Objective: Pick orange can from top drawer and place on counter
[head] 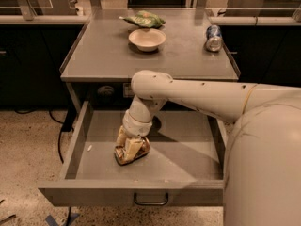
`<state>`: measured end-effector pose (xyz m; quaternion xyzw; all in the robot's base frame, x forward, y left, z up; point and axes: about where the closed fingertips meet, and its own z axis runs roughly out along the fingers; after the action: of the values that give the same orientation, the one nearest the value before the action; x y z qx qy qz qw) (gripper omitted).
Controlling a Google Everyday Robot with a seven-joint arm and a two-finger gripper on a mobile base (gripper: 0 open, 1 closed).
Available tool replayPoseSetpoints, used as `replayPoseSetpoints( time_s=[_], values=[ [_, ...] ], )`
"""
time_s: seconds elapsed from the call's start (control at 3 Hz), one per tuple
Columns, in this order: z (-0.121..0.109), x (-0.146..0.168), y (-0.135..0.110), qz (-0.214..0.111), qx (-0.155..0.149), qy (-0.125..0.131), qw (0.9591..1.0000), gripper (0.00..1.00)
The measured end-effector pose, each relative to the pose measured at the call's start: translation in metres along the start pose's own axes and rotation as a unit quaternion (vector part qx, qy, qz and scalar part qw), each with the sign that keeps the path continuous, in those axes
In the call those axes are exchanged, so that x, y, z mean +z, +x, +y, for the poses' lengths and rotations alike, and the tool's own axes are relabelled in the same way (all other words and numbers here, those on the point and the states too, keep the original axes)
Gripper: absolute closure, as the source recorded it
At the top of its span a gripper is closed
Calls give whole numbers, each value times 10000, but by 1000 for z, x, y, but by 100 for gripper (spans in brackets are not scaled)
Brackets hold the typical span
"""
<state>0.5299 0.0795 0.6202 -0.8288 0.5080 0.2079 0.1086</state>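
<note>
My gripper [130, 149] is down inside the drawer [183, 157], left of the middle and towards the front. Its pale fingers [121, 141] are clamped on the orange can [138, 151], one on each side. The can sits tilted between them, its lower end at the drawer floor; I can't tell whether it touches the floor or is just off it. The wrist slants up and to the right from the gripper to a rounded elbow under the table's front edge, and from there the arm [207, 95] runs off to the right, across the drawer's back, to the big cream body that fills the lower right corner.

The drawer is pulled fully out, with a dark bar handle [150, 200] on its front panel. A small white speck [89, 148] lies near the left wall.

On the table [178, 62] above, well apart from the gripper, I see a pale bowl [147, 39] near the back centre, a green bag [143, 19] just behind it, and a blue can [213, 37] lying at the right rear. A dark cable [60, 140] trails over the speckled floor [28, 159] on the left.
</note>
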Motion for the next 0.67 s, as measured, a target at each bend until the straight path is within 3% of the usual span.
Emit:
replayPoseSetpoints(
  time_s=[0.67],
  values=[
    [7, -57, -14, -105, -215, 203, 9995, 100]
  ],
)
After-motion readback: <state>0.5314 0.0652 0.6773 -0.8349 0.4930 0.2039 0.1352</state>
